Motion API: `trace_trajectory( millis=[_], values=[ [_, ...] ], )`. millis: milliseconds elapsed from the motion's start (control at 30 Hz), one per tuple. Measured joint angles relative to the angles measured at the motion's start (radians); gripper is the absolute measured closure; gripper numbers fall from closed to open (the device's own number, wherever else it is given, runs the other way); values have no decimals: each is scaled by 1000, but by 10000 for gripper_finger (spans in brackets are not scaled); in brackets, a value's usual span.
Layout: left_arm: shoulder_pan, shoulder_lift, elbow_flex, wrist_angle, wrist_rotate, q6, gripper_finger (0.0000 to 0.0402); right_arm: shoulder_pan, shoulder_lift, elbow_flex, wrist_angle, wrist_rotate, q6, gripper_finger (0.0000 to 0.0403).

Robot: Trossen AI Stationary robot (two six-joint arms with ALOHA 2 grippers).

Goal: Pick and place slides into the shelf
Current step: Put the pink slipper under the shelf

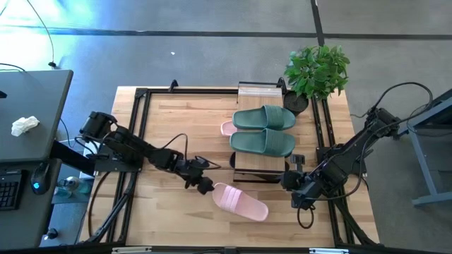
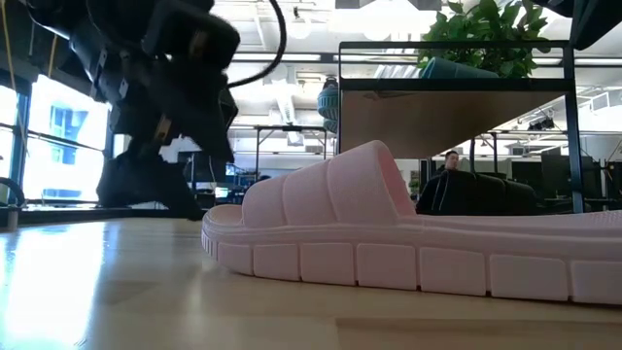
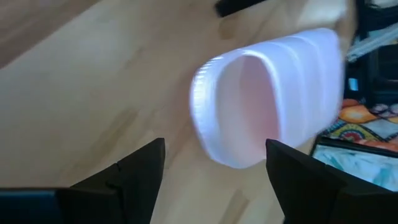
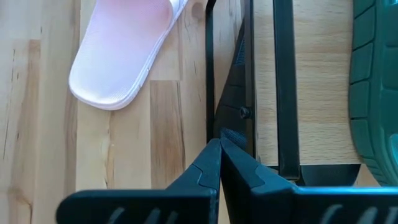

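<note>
My left gripper (image 1: 205, 186) sits low over the wooden table (image 1: 166, 219), its fingers (image 3: 140, 171) spread wide and holding nothing. It is just beside one end of a pale pink slide (image 1: 241, 201), which lies flat on the tabletop in front of the shelf (image 1: 258, 174). In my left wrist view that slide (image 3: 273, 99) fills the space ahead of the open fingers, with bare table between them and its nearest edge. In the low view the same slide (image 2: 408, 248) rests sole down and upright. My right gripper (image 1: 302, 198) waits near the shelf's front right corner, its fingers (image 4: 208, 174) pressed together on nothing; its wrist view looks down on the shelf's black frame (image 4: 283, 87), with the pink slide (image 4: 121, 53) on the table to one side. The sage green pair (image 1: 263, 130) lies side by side on the shelf's top board. A second pink slide (image 1: 227, 128) shows only as an edge beside the green pair; I cannot tell which level it is on. A potted plant (image 1: 316, 72) stands at the table's far corner, just beside the shelf.
</note>
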Motion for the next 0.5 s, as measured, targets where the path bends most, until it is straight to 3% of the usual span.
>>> trace_trajectory(
  millis=[167, 367, 500],
  values=[
    [0, 36, 2, 11, 2, -20, 140, 0, 0, 0, 1, -7, 0, 403],
    [-21, 143, 4, 203, 16, -54, 140, 0, 0, 0, 6, -15, 0, 403],
    [-22, 183, 9, 247, 23, -80, 140, 0, 0, 0, 7, -15, 3, 403]
  ],
)
